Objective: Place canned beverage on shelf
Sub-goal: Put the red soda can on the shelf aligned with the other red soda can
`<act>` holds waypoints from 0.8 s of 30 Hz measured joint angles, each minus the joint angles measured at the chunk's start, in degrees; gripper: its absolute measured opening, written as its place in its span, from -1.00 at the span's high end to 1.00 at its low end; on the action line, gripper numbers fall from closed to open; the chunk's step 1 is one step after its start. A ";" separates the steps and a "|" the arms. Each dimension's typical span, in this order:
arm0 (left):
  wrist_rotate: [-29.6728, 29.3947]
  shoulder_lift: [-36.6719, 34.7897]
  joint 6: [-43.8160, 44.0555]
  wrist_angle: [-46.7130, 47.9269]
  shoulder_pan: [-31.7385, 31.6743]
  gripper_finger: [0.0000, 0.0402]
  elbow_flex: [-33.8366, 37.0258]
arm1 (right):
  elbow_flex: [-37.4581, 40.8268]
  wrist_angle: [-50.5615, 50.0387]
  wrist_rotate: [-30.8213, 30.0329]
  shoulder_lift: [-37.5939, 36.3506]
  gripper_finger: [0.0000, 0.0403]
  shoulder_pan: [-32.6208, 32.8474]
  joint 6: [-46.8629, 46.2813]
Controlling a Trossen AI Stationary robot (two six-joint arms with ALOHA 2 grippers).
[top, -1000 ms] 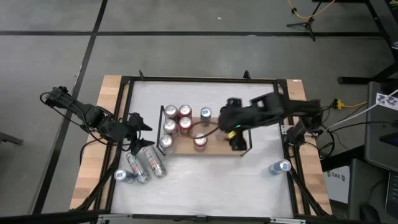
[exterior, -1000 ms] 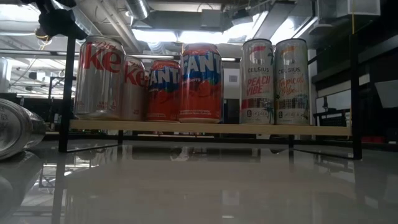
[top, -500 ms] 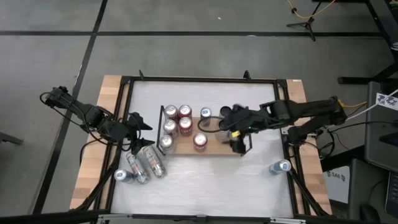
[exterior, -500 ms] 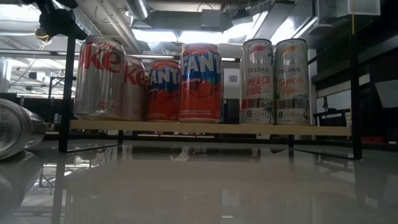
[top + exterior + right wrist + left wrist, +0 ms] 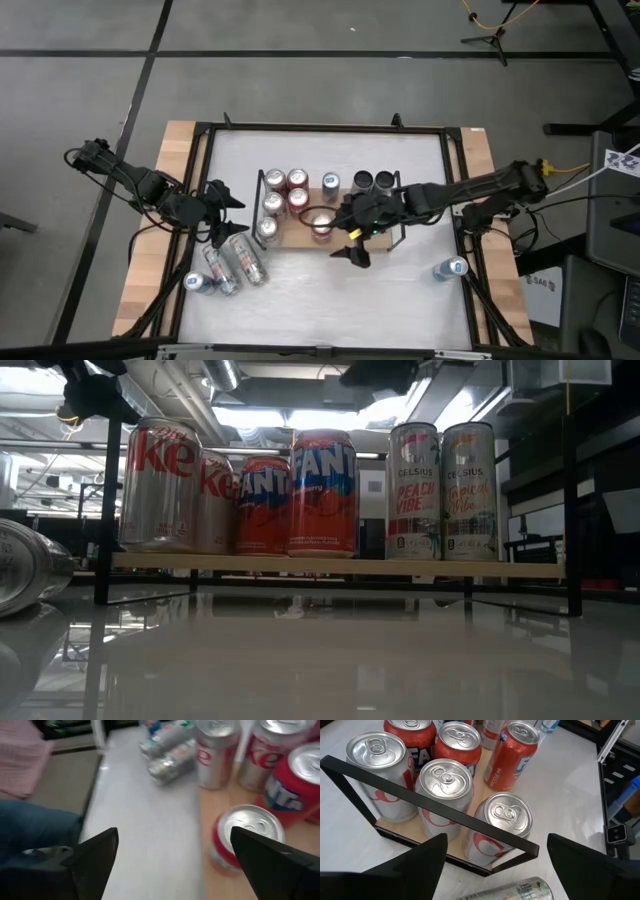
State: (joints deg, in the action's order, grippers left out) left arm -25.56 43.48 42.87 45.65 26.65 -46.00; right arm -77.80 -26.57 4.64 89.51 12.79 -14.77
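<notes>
The shelf, a light wooden board with black end rails, stands mid-table with several upright cans on it: Coke, Fanta and Celsius. My right gripper hangs open above the shelf's near edge, just right of a red can with a silver top, and touches nothing. It shows as a dark shape at the top of the low view. My left gripper waits open beyond the shelf's left rail, facing the cans there.
Two cans lie on their sides on the white tabletop, near left of the shelf. One blue-topped can stands near the table's right edge. A black frame borders the table. Bare tabletop lies in front of the shelf.
My right gripper has come down from high above the shelf's right end and moved toward the table's near edge and left, tipping and rolling on the way, still open. Two cans at the shelf's far right corner now show. The left arm kept still.
</notes>
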 joint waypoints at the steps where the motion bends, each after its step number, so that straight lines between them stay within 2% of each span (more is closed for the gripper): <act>1: -0.15 0.00 0.00 0.00 0.00 -0.67 0.00 | 0.00 0.02 -1.20 0.49 -0.89 0.01 0.01; 4: -0.50 0.02 0.00 0.00 -0.01 -0.67 0.00 | 0.00 -0.18 -3.66 2.35 -0.89 -0.01 0.03; 9: -0.50 0.00 0.00 0.04 0.00 -0.67 0.00 | 0.01 -1.30 -3.81 4.37 -0.89 0.05 0.05; 17: -0.52 0.02 0.02 0.13 0.00 -0.67 0.00 | -0.04 -7.01 -6.50 3.96 -0.89 3.51 -1.57; 24: -0.57 0.01 0.02 0.13 -0.01 -0.67 0.00 | -0.02 -7.05 -11.36 3.96 -0.89 5.70 -1.48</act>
State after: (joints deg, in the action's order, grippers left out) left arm -26.13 43.50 42.89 45.78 26.64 -46.00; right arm -77.82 -33.62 -6.73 93.47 18.49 -16.26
